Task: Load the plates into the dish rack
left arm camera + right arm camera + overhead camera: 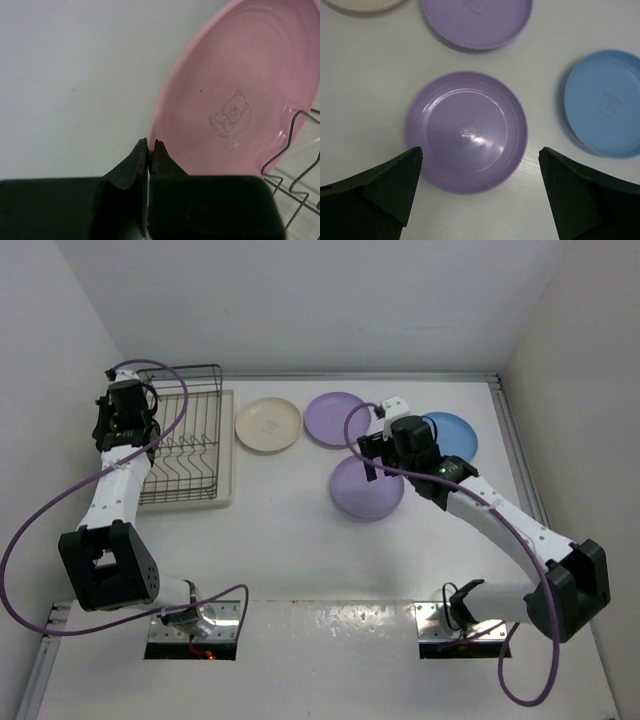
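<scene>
My left gripper [150,145] is shut on the rim of the pink plate [240,100], which it holds tilted on edge over the dish rack wires [295,150]. In the top view this gripper [125,415] is at the rack's [185,445] far left corner, and the pink plate does not show clearly. My right gripper [480,155] is open wide and empty above the near lilac plate [466,131], which lies flat on the table [367,490]. The far lilac plate [335,418], cream plate [268,425] and blue plate [455,435] lie flat behind it.
The rack stands on a pale tray base [225,450] at the left, near the left wall. White walls close in the table at the left, back and right. The right arm's purple cable loops over the far lilac plate.
</scene>
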Controlling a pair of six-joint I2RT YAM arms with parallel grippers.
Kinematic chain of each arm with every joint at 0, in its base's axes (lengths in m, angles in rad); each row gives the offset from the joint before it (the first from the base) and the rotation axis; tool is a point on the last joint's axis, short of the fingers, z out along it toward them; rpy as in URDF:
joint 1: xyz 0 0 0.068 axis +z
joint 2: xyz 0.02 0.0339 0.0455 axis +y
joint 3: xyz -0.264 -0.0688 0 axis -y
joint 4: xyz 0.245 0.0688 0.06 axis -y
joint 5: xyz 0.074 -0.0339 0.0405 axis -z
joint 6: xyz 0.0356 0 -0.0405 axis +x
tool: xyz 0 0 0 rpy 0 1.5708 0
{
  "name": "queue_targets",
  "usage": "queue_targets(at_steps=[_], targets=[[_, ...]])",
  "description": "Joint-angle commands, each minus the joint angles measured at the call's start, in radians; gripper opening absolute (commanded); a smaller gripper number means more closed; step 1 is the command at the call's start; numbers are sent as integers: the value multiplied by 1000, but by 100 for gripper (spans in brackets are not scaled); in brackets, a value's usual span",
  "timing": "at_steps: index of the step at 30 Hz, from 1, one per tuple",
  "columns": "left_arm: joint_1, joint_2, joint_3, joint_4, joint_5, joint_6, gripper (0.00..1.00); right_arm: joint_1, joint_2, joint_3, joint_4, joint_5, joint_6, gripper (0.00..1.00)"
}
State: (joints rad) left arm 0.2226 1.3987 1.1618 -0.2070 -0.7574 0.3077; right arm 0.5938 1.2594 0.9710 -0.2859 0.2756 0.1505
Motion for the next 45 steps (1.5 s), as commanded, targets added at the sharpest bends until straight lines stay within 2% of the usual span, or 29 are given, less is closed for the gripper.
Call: queue_targets(at_steps=[1, 8, 11, 15, 17, 22, 26, 29, 32, 37, 40, 41, 43, 44, 45], targets=[[-8, -15, -1, -132, 41, -5, 9, -150, 40, 64, -73, -50, 218, 100], [-8, -33, -27, -178, 81, -36, 11, -388, 100, 68, -99, -162, 438, 100], [-17, -33, -50, -178, 81, -47, 15, -454, 113, 52, -61, -181, 458, 100], [-35, -58, -50, -199, 125, -47, 36, -471, 123, 52, -38, -138, 419, 100], [-46, -58, -39, -210, 136, -47, 52, -494, 143, 54, -29, -133, 428, 100], [-55, -58, 15, -272, 136, -58, 78, -589, 181, 61, -10, -213, 541, 100], [-55, -58, 119, -330, 148, -67, 83, -681, 251, 57, 10, -124, 595, 100], [-75, -58, 222, -358, 181, -58, 84, -781, 321, 93, -1, -111, 696, 100], [-110, -44, 300, -387, 213, -32, 84, -825, 438, 141, 36, -113, 712, 97], [-166, 14, 390, -477, 291, -25, 85, -848, 681, 331, -48, -29, 696, 94], [-190, 37, 421, -508, 368, -50, 85, -862, 791, 412, -61, -70, 701, 87], [-199, 55, 436, -520, 413, -50, 85, -865, 811, 428, -70, -79, 704, 76], [-229, 74, 456, -531, 440, -78, 85, -870, 860, 460, -87, -81, 718, 63], [-245, 83, 457, -531, 449, -78, 85, -871, 867, 457, -85, -76, 713, 47], [-279, 92, 457, -540, 449, -78, 85, -871, 864, 456, -84, -56, 713, 39]])
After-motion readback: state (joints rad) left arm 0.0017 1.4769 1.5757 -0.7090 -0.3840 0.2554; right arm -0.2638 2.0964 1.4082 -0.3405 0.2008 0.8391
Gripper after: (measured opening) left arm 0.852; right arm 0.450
